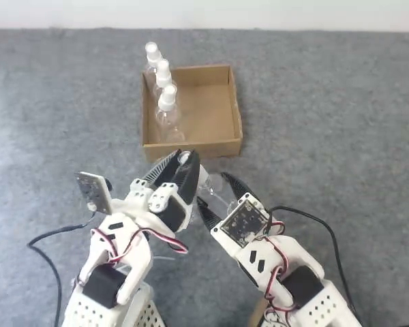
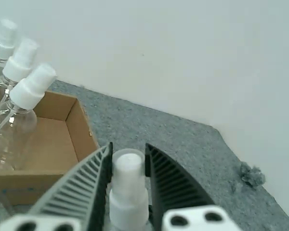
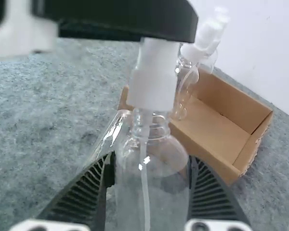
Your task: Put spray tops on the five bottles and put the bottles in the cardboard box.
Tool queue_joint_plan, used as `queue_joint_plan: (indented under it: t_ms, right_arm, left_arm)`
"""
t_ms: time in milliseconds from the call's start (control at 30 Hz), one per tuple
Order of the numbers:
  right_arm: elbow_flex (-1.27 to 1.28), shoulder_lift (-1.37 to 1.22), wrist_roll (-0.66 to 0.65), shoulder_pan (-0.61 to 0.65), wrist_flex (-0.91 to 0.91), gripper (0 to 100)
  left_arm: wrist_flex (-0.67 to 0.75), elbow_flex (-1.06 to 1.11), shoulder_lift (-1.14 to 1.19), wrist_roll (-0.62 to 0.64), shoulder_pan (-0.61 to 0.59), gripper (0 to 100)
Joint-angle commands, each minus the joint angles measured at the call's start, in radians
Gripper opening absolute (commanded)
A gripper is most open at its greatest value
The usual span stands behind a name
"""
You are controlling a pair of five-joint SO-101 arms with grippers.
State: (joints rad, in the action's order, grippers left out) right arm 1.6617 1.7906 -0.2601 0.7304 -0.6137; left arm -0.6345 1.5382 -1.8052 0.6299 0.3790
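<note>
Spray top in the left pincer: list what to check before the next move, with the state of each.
1. Left pincer shut on the spray top: ok.
2. Right pincer clamped around the bottle: ok.
3. Top's tube inside the bottle: ok.
4. Top fully seated on the neck: not yet.
5. Bare floor free in the cardboard box for this bottle: ok.
6. Three capped bottles upright along one side of the box: ok.

Cardboard box (image 1: 191, 148) on grey carpet (image 1: 341, 102), three capped bottles (image 1: 170, 119) along its left wall, left gripper (image 1: 184, 161) and right gripper (image 1: 217, 190) close together just in front.
</note>
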Motion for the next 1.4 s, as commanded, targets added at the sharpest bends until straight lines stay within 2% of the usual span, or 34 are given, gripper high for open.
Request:
queue_joint_plan:
  t_ms: [0,167,367,733,900,1133,1267,1367]
  right_arm:
    - [0.021,0.019,-0.015,0.008,-0.001,10.1]
    - [0.021,0.019,-0.015,0.007,-0.001,10.1]
    - [0.021,0.019,-0.015,0.007,-0.002,10.1]
    - [0.021,0.019,-0.015,0.005,-0.002,10.1]
    - [0.021,0.018,-0.015,0.005,-0.002,10.1]
    - [0.021,0.012,-0.015,0.005,-0.002,10.1]
    - [0.021,0.010,-0.015,0.005,-0.002,10.1]
    - [0.021,0.010,-0.015,0.005,-0.002,10.1]
  left_arm:
    - [0.025,0.005,-0.014,-0.051,0.043,1]
    - [0.025,0.005,-0.014,-0.054,0.043,2]
    - [-0.015,0.002,-0.014,-0.051,0.040,11]
    - [-0.018,0.004,-0.014,-0.055,0.035,12]
    - [-0.032,-0.033,-0.015,-0.055,-0.044,13]
    - [-0.245,-0.147,-0.015,-0.049,-0.028,32]
    - [-0.318,-0.214,-0.017,-0.020,-0.012,33]
    - [-0.358,-0.277,-0.017,0.025,-0.058,33]
